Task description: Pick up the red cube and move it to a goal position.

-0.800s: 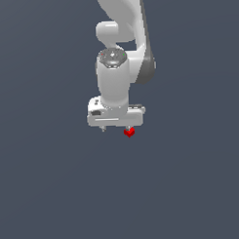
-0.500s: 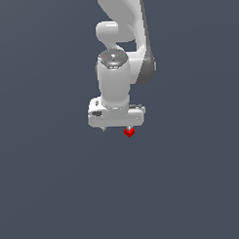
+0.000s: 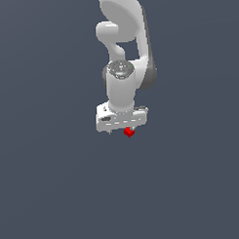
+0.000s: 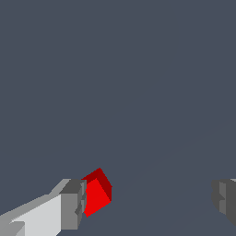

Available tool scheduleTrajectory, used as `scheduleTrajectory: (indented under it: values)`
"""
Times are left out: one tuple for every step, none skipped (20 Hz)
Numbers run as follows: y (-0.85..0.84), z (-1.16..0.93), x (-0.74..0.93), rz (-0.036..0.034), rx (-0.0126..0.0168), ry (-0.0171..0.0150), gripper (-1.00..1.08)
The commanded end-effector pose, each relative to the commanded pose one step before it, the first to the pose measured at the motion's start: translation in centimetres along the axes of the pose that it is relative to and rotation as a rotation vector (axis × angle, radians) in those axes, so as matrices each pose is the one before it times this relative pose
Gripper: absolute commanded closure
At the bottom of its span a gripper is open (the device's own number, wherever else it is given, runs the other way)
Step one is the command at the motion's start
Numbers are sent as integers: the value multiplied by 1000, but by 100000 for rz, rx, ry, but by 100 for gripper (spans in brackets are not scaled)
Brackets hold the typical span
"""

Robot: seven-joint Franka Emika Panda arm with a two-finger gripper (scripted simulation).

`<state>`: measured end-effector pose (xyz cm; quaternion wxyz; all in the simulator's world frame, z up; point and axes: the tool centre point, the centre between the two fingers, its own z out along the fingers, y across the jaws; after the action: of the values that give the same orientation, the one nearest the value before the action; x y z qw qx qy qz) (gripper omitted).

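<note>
The red cube [image 3: 129,132] is tiny and shows just under the white gripper [image 3: 123,131], which hangs from the arm in the middle of the exterior view. In the wrist view the gripper [image 4: 147,198] is open, its two grey fingertips far apart. The red cube [image 4: 97,196] lies inside that gap, right against one fingertip [image 4: 72,205]. The other fingertip [image 4: 224,197] stands well away from it. Whether the near fingertip touches the cube I cannot tell.
The white arm [image 3: 123,38] rises above the gripper toward the top of the exterior view. All around is a plain dark grey surface [image 3: 55,192].
The arm and gripper have come down a little toward the cube. The cube itself has stayed where it was.
</note>
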<state>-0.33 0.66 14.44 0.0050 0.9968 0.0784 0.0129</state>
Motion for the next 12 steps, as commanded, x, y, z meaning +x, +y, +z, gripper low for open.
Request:
scheduleTrajectory:
  values:
    - [-916,1450,-621,-6574,300,-273,-92]
    - [-418,665,-275,-3047,126,-103,-92]
    - [-445,709,-293,-3247,134,-109,-92]
    - [-472,755,-313,-3453,143,-116,-92]
    - [-492,787,-326,-3596,149,-121,-92]
    - [-473,759,-314,-3466,143,-117,-92]
    - [-450,726,-300,-3308,134,-113,-92]
    - [-426,693,-286,-3148,124,-109,-92]
    - [-404,659,-271,-2988,117,-104,-92]
    - [-381,622,-256,-2820,112,-98,-92]
    - [-359,586,-241,-2651,106,-92,-92]
    - [-334,552,-227,-2488,95,-89,-92]
